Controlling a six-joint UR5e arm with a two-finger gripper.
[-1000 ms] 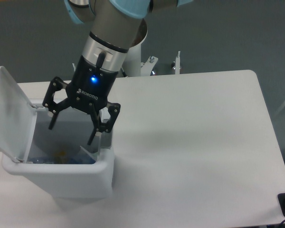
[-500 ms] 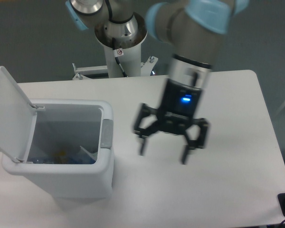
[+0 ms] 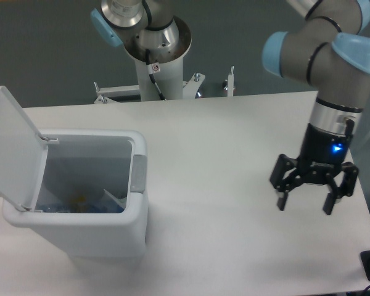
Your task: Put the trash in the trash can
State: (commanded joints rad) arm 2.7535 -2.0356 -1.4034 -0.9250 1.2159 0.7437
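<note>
With its flip lid (image 3: 12, 148) thrown back at the left, the trash can (image 3: 80, 228) stands open, and something bluish and crumpled lies at its bottom (image 3: 80, 203), probably the trash, so the job looks about done. Over at the right the gripper (image 3: 304, 207) hangs above bare white table (image 3: 222, 154), fingers spread wide, holding nothing. Behind is grey floor (image 3: 43, 49).
</note>
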